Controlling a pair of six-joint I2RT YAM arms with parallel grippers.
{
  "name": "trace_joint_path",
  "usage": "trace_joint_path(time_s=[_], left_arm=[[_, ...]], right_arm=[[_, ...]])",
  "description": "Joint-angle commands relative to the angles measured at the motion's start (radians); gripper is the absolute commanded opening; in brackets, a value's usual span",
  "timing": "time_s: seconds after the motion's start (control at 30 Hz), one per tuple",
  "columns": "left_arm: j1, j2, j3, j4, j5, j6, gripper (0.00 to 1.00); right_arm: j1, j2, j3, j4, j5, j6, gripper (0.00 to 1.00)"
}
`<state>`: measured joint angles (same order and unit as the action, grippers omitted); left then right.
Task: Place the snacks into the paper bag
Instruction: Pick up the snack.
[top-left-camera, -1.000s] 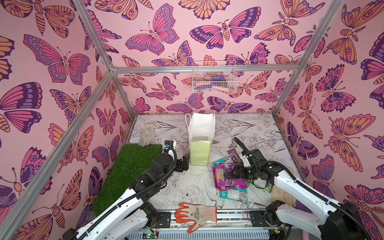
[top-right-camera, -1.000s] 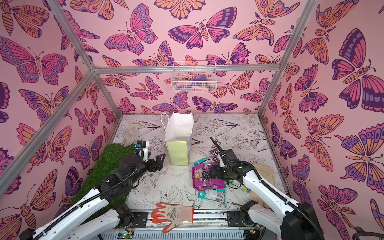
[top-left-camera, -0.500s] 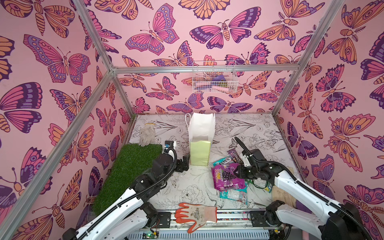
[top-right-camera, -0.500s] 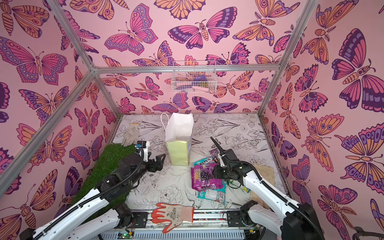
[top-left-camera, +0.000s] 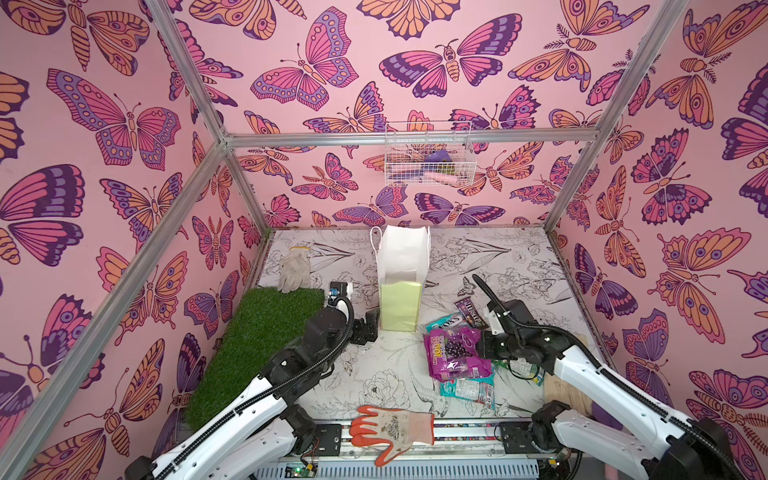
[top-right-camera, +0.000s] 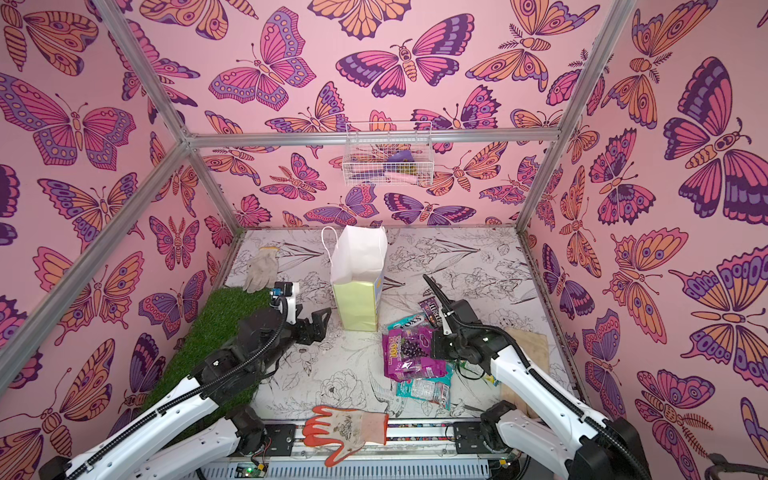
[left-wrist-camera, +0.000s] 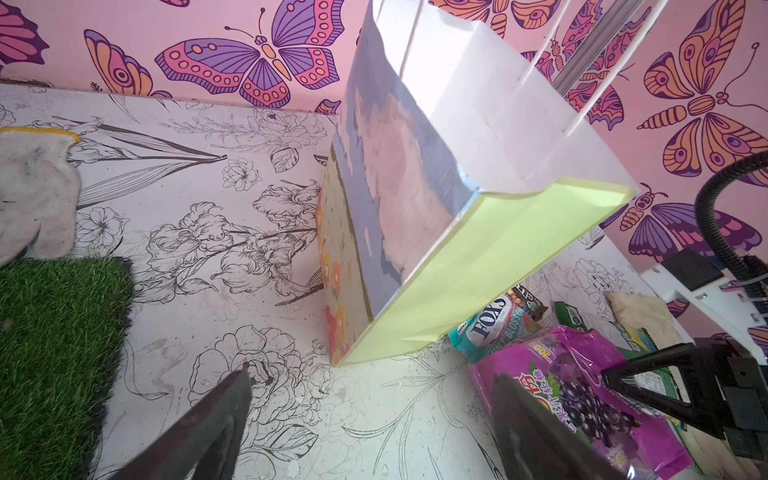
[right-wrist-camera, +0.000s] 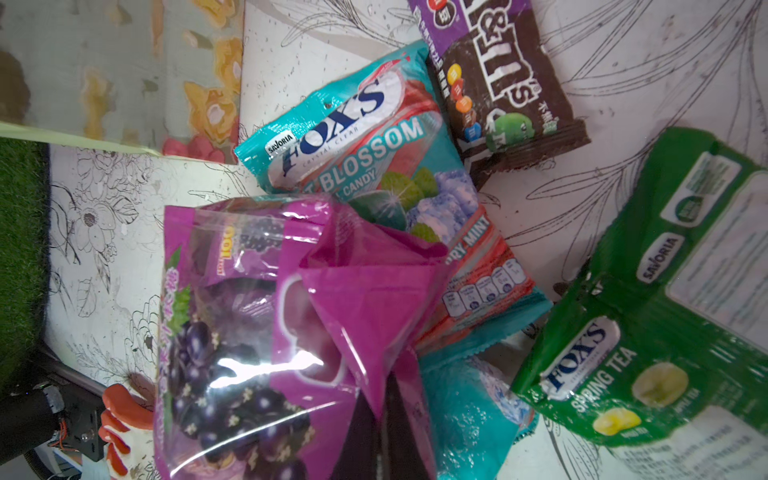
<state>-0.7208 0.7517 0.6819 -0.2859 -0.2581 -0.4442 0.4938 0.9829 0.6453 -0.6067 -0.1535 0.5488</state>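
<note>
The paper bag (top-left-camera: 399, 307) (top-right-camera: 357, 309) stands upright mid-table, pale yellow-green front toward me, mouth open. To its right lie the snacks in a heap: a magenta grape bag (top-left-camera: 455, 353) (right-wrist-camera: 257, 332) on top, a teal candy bag (top-left-camera: 446, 322) (right-wrist-camera: 361, 137) behind it, another teal bag (top-left-camera: 467, 390) in front, a brown M&M's packet (top-left-camera: 468, 311) (right-wrist-camera: 503, 83), and a green bag (right-wrist-camera: 665, 311) mostly hidden under my right arm in the top views. My right gripper (top-left-camera: 478, 353) (right-wrist-camera: 384, 415) is shut on the grape bag's folded right edge. My left gripper (top-left-camera: 368, 328) (left-wrist-camera: 374, 374) stands open and holds nothing, beside the paper bag's lower left corner.
An orange-and-white work glove (top-left-camera: 392, 428) lies at the front edge. A pale cloth glove (top-left-camera: 295, 270) rests at the back left, beside a green grass mat (top-left-camera: 257, 340). A white wire basket (top-left-camera: 428, 160) hangs on the back wall. A tan board (top-right-camera: 528, 345) lies under the right arm.
My right gripper's jaws have closed onto the grape bag's edge, which now puckers upward. The left arm and the paper bag have not moved.
</note>
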Motion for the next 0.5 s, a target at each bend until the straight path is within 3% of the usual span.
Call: trace_joint_path(time_s=[0.0,0.47], left_arm=[[-0.006,-0.018,-0.021,-0.008,-0.006,-0.013,0.92],[-0.008,-0.027,-0.021,-0.009,-0.003,-0.019,0.92]], right_arm=[[0.008,-0.038,0.035,-0.032,0.029,-0.01,0.0],[0.006,-0.14,0.094,-0.075,0.104,-0.023,0.0]])
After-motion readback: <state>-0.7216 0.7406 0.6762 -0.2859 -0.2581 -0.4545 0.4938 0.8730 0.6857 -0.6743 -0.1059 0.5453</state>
